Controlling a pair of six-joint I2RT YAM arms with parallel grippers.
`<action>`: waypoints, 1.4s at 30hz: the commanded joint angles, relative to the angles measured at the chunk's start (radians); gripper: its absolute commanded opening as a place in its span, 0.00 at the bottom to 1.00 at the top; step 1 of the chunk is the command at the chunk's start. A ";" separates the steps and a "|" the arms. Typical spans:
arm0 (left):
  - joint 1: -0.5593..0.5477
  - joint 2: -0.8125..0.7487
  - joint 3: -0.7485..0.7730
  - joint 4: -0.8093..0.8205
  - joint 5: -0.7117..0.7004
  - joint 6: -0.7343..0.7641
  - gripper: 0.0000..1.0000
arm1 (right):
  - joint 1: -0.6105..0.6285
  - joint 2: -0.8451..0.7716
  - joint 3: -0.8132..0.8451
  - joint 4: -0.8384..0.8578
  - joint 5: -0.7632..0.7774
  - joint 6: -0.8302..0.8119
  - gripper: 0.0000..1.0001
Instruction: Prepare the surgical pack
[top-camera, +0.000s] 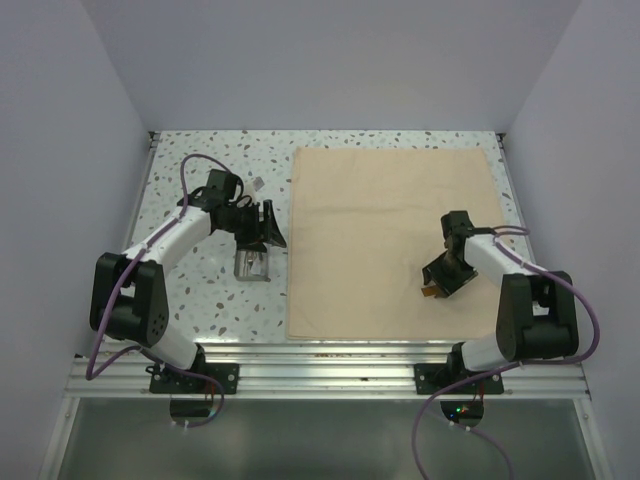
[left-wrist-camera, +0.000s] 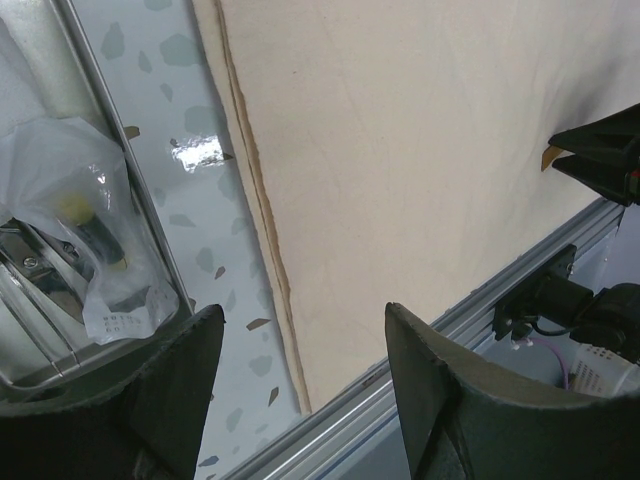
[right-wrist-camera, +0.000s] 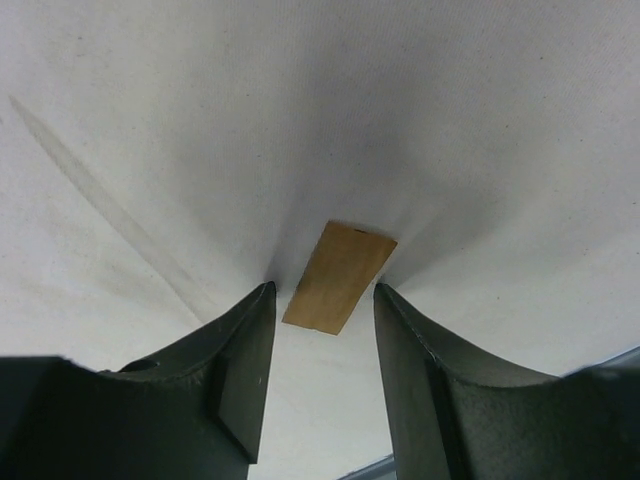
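From above, the tan cloth sheet (top-camera: 390, 200) lies flat on the speckled surface (top-camera: 200, 300). The right pincer (top-camera: 440, 280) is planted on the cloth's near right part, with a small brown tab (top-camera: 430, 292) at its tips. The left pincer (top-camera: 265, 228) hangs off the cloth. The small metal tray (top-camera: 252, 266) sits just beside its tips on the side toward its own base, so the left arm is much the nearer to the tray.

In the left wrist view, the left pincer (left-wrist-camera: 305, 330) stands wide apart with nothing between its jaws. The tray's bright rim (left-wrist-camera: 140, 200) runs to its left. The tray holds a crinkled clear packet (left-wrist-camera: 70, 190) and a steel instrument (left-wrist-camera: 35, 255); I cannot tell whether that is scissors or forceps. The cloth's hemmed edge lies ahead.

In the right wrist view, the right pincer (right-wrist-camera: 325, 295) is parted and straddles the tab (right-wrist-camera: 340, 265). The tab is a thin, flat rectangle whose long axis runs roughly along the gap, slightly skewed. Soft shadows on the cloth (right-wrist-camera: 300, 120) fan out from both tips, which suggests they are touching the matte weave. Closing would likely pinch the tab across its short width.
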 joint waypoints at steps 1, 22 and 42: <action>-0.003 -0.008 0.016 -0.001 0.016 0.015 0.69 | -0.006 -0.007 -0.015 0.009 0.002 0.018 0.47; -0.003 -0.008 0.023 -0.012 0.013 0.028 0.69 | -0.014 0.007 -0.009 0.029 -0.003 0.000 0.36; -0.003 -0.009 0.025 0.014 0.054 0.003 0.69 | 0.001 -0.045 0.092 -0.046 -0.035 -0.032 0.32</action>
